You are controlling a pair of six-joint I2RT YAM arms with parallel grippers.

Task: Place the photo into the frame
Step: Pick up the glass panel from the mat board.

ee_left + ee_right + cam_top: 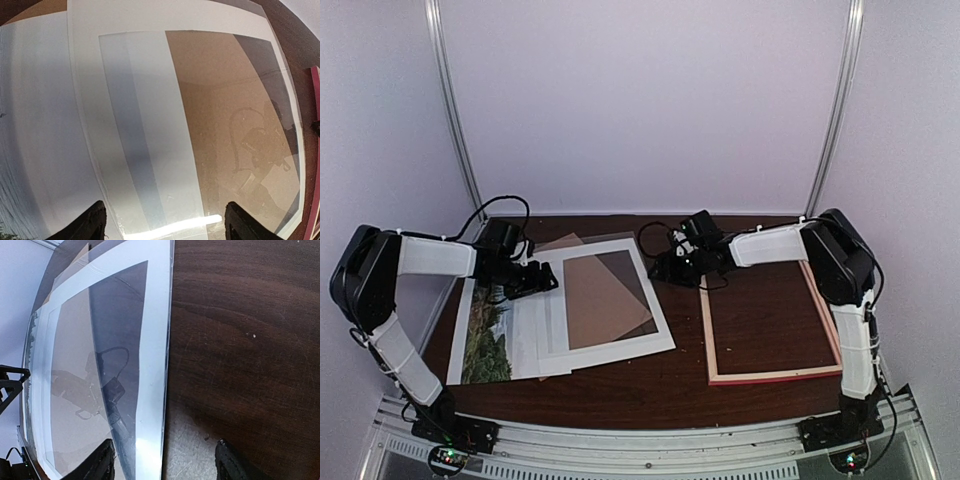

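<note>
- The photo (485, 340) is lying picture side up at the left of the table (650, 385), with dark trees showing. Its right part is disappearing under a stack of white sheets.
- The frame (775, 376) is lying flat at the right of the table, well apart from the photo. Its pale wooden side is facing up and bare tabletop is showing inside its rails. In the left wrist view a strip of its pink side (316, 95) is showing at the right border.
- The white mat (660, 315) is sitting between the photo and the frame, turned slightly askew. A brown backing board (610, 295) is showing through its window.
- A clear pane (225, 150) is lying over the mat and mirroring an arm and cables.
- The left gripper (535, 280) is hanging over the left side of the mat. Its fingers (92, 222) are standing wide apart with nothing between them. Whether it is touching the pane cannot be told.
- The right gripper (665, 268) is hanging by the mat's upper right corner. Its fingers (107, 460) are also spread, one over the mat's edge and the other over bare table, and are holding nothing.
</note>
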